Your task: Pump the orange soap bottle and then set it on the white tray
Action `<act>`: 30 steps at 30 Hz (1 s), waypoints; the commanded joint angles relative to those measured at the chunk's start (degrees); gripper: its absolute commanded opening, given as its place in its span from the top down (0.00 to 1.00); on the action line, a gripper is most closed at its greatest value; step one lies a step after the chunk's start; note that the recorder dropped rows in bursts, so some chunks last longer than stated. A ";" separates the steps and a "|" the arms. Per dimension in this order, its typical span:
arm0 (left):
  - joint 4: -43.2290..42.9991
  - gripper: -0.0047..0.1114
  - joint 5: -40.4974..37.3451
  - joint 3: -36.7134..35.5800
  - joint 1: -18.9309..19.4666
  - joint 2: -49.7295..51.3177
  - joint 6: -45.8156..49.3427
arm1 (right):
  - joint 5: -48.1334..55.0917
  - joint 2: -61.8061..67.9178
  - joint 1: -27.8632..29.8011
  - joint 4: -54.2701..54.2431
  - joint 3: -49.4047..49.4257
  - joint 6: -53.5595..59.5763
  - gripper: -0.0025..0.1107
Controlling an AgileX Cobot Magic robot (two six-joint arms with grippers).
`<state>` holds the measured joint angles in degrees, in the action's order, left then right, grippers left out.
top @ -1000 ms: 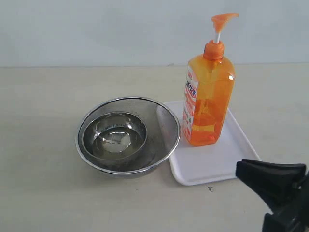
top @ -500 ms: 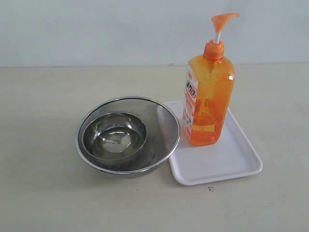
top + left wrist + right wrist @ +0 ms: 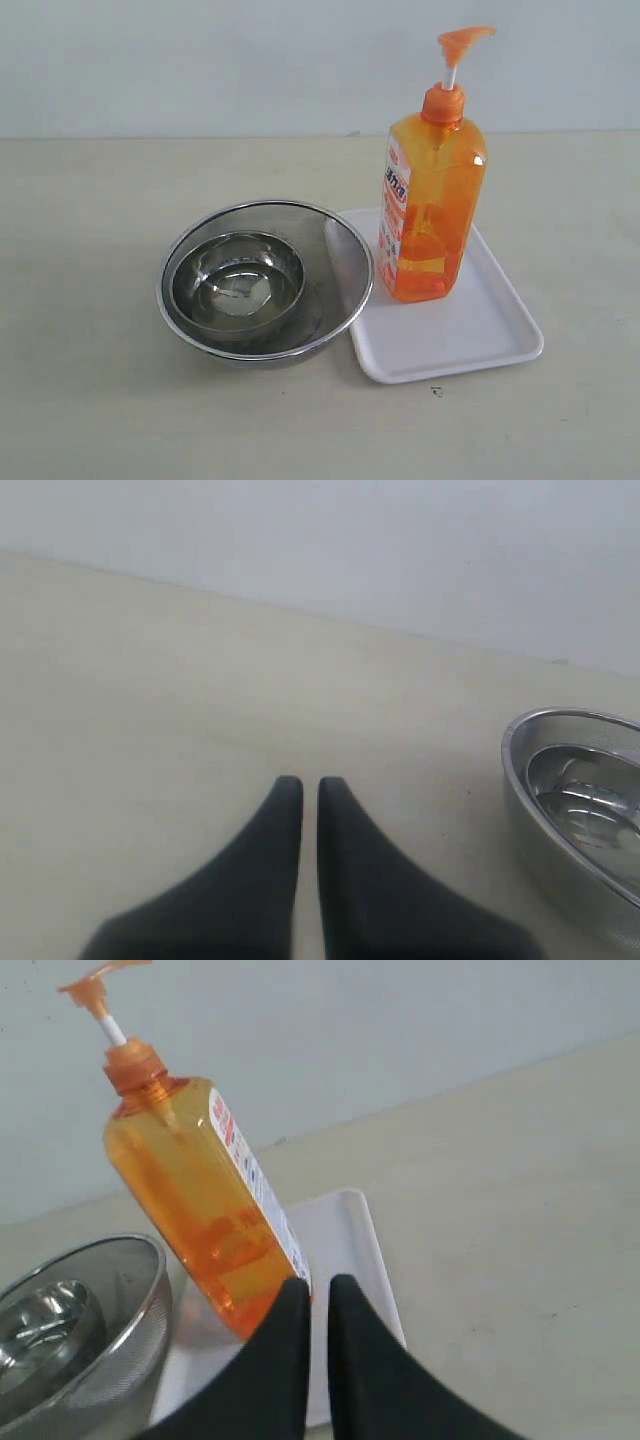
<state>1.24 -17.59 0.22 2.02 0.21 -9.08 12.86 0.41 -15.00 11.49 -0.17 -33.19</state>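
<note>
You have one orange soap bottle (image 3: pixel 430 215), one white tray (image 3: pixel 480 340), two steel bowls and two grippers in front of you. The bottle stands upright on the tray, on its rear left part in the exterior view. Its pump head is raised on the white stem and the nozzle points right.

The left gripper (image 3: pixel 301 785) shows only in the left wrist view. Its fingers (image 3: pixel 265 850) are closed to a thin slit and grip nothing; they hang over bare tabletop (image 3: pixel 90 220).

The right gripper (image 3: pixel 318 1285) shows only in the right wrist view, and its fingers (image 3: pixel 280 1350) are likewise pressed together and empty. In that view their tips overlap the foot of the bottle. The exterior view, though, shows the bottle standing free—nothing touches it.

The large bowl (image 3: pixel 348 268), with mesh-like walls, sits on the tabletop left of the tray. The small bowl (image 3: pixel 195 275) is nested inside it, toward its left side. The large bowl's rim meets the tray's left edge—you cannot tell whether it rests on that edge or only beside it—and it stands close to the bottle's label side. A small dark speck (image 3: pixel 436 391) lies on the tabletop just in front of the tray.
</note>
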 commanded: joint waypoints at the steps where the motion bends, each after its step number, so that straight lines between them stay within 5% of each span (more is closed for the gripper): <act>1: -0.20 0.91 0.16 -0.22 0.24 -0.21 -0.43 | 0.28 -0.41 0.19 -7.31 0.17 12.60 0.95; 10: -0.20 0.91 0.16 -0.22 0.24 -0.21 -0.43 | 8.74 -0.41 0.19 -5.83 0.17 18.87 0.95; 30: -0.20 0.91 0.16 -0.22 0.24 -0.21 -0.43 | 9.02 -0.41 3.02 -6.11 0.17 18.47 0.95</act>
<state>1.24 -17.59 0.22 2.02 0.21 -9.08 22.39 0.28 -12.30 5.23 0.05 -15.06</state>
